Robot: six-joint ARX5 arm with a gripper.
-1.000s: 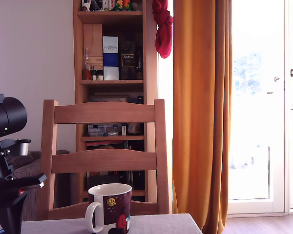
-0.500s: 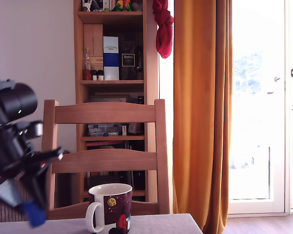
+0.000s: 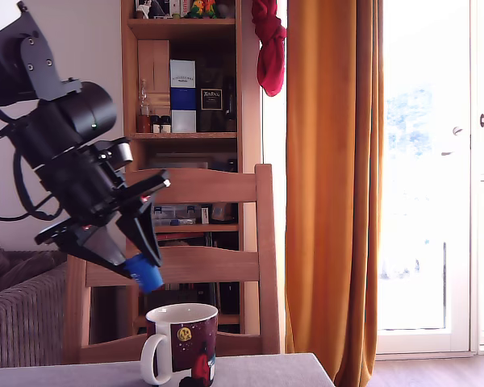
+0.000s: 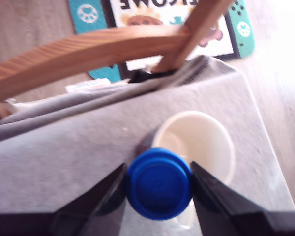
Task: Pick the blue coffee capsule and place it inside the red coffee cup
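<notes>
Your black two-fingered gripper (image 4: 158,183) is clamped on the small bright blue tapered coffee capsule (image 4: 159,183), one finger on each side of its round body, with the capsule carried in the air, clear of the table. Directly beyond the capsule, lower down, stands the dark red ceramic coffee cup (image 3: 182,342) with its white interior and white handle; the wrist view shows the part of its interior in sight empty. The capsule sits above the cup's near rim (image 4: 160,129), not over its centre. Release here and it could strike the rim and roll onto the grey tablecloth (image 4: 59,162). Beyond the cup, the wooden chair back (image 3: 177,265) stands close; watch for contact.
</notes>
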